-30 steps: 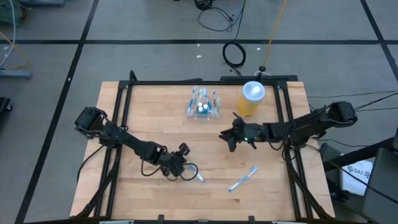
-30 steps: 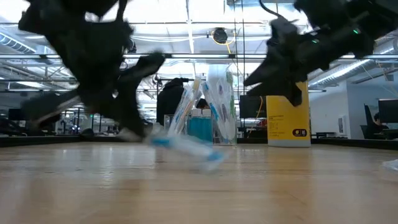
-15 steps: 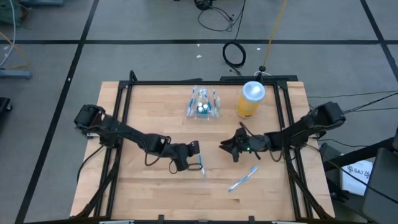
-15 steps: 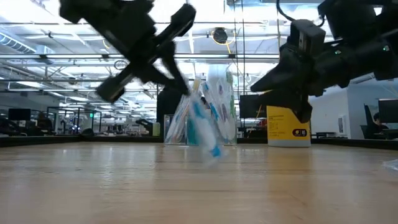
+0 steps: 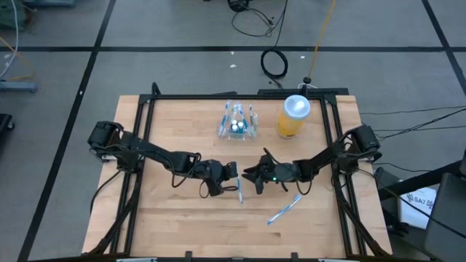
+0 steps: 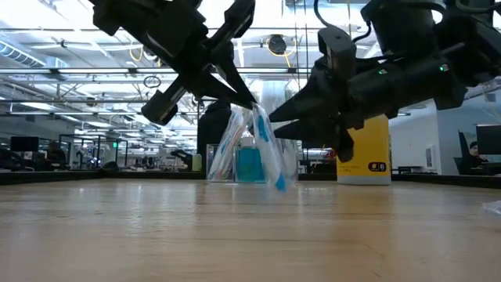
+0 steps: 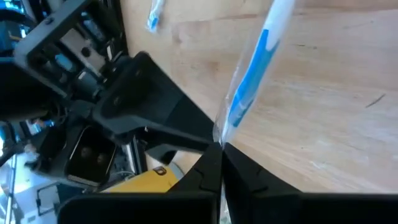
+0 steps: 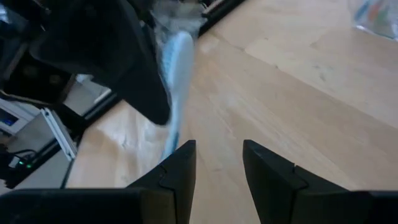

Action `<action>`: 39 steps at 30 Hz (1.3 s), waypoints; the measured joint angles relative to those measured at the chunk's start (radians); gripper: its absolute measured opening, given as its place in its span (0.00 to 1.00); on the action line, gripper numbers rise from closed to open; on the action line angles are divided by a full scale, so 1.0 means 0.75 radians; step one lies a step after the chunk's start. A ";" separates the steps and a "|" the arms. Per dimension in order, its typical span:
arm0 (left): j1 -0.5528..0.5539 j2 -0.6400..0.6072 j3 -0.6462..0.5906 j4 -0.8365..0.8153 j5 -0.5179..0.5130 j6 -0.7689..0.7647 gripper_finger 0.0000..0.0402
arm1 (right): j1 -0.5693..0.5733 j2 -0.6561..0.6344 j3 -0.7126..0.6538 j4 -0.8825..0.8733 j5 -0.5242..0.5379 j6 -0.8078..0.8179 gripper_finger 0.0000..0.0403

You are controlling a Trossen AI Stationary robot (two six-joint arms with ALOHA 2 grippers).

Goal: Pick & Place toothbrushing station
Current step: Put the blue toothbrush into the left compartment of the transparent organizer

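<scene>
The see-through holder (image 5: pixel 238 122) stands on its base at the table's far middle with several toothbrushes in it; it also shows in the low view (image 6: pixel 252 160). No gripper touches it. My left gripper (image 5: pixel 231 177) is shut on a wrapped blue-and-white toothbrush (image 5: pixel 239 192) at the table's middle, nearer than the holder. My right gripper (image 5: pixel 252 177) is open, its fingers pointing at that toothbrush (image 8: pixel 176 68) from the right, a little short of it. In the low view the toothbrush (image 6: pixel 267 151) hangs slanted between both grippers. My left gripper pinches one end of the toothbrush's clear wrapper (image 7: pixel 219 133) between its two shut fingers. The fingers slant down from the table's left side. The toothbrush hangs tilted below them, its lower end (image 6: pixel 279 185) clear of the table.
A yellow jar with a white lid (image 5: pixel 293 116) stands to the right of the holder. A second wrapped toothbrush (image 5: pixel 284 209) lies flat on the table, near and right of the grippers. A black frame (image 5: pixel 142 145) borders the wooden table.
My left gripper has gone up and toward the table's right edge, lifting the toothbrush off the table; it now hangs tilted and clear. My right gripper has moved toward the near and left edges, closing in on the toothbrush.
</scene>
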 joint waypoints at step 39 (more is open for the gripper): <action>-0.108 -0.002 0.000 0.083 -0.319 0.019 0.01 | -0.105 0.086 0.068 0.227 -0.378 -0.199 0.32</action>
